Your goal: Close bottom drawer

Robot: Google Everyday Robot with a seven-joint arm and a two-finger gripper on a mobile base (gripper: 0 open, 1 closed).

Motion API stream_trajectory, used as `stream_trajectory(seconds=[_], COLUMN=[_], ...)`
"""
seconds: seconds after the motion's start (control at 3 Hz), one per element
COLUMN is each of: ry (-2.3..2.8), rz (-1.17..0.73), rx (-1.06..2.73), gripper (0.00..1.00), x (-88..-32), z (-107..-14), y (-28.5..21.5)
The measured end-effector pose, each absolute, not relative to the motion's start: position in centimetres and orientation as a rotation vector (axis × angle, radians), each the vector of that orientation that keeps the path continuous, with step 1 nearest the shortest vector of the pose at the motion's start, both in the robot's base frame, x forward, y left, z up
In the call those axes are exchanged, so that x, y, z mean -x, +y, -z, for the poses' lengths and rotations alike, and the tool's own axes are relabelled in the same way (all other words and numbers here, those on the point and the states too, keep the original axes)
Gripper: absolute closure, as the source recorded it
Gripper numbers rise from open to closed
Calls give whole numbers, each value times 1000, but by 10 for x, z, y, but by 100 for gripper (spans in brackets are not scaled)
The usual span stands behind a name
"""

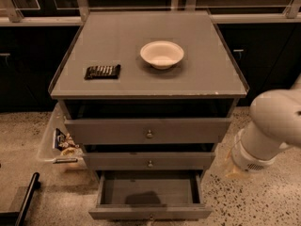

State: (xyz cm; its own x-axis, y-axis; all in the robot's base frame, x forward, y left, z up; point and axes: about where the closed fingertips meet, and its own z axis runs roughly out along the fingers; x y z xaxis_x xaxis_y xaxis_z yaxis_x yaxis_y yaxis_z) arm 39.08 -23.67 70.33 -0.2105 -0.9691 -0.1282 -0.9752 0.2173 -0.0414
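Observation:
The bottom drawer (149, 192) is pulled well out of the grey cabinet (150, 36). Its inside is empty, and its low front panel (117, 213) sits at the picture's lower edge, with the small knob just visible there. My gripper (233, 170) is to the right of the cabinet, at about the height of the middle drawer (149, 160). It is mostly hidden behind my white arm (265, 131), and only a yellowish tip shows. It is apart from the bottom drawer.
The top drawer (148, 131) stands slightly out. A white bowl (162, 54) and a dark packet (102, 71) lie on the cabinet top. A clear bin with snacks (60, 145) sits on the floor to the left, and a black bar (26, 199) at bottom left.

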Motion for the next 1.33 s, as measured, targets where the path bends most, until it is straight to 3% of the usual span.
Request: stream_trajectory(seconds=[0.67, 1.33], ry=[2249, 2181], rz=[-152, -258], rx=[1810, 1692], gripper=[100, 100], x=[-393, -387], z=[-613, -589], y=[-237, -249])
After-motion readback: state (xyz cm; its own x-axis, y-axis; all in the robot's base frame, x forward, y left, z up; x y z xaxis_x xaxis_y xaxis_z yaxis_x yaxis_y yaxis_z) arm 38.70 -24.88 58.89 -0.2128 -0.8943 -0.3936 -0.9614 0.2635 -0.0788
